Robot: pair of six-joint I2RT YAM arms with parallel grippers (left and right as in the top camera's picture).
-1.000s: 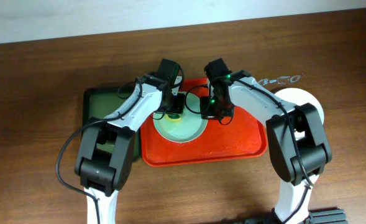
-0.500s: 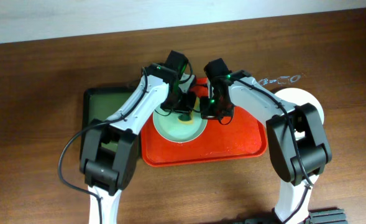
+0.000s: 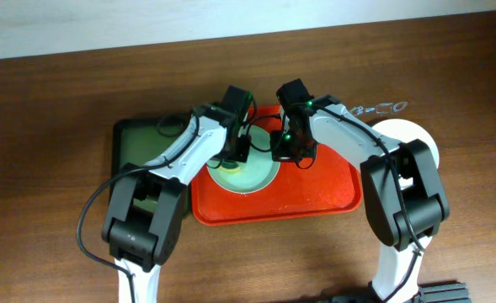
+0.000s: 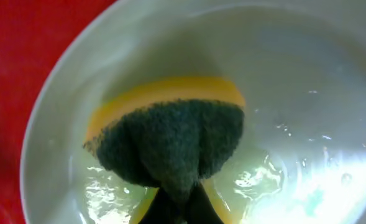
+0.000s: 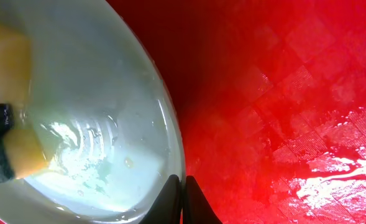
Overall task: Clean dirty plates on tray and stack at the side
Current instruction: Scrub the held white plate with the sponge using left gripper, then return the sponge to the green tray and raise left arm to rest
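Angling inward over the tray (image 3: 315, 198), left end effector (image 4: 181, 202) pinches sponge (image 4: 170, 140), right end effector (image 5: 183, 194) pinches plate (image 5: 96, 124).

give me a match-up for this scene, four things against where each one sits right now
1 sponge
2 wet plate
3 green tray
4 far-right plate

a on the table, right of the red tray
b on the red tray, rim in the right jaws
c squeezed in the left jaws
d left of the red tray

Pairs: 1-c, 2-b, 3-d, 4-a
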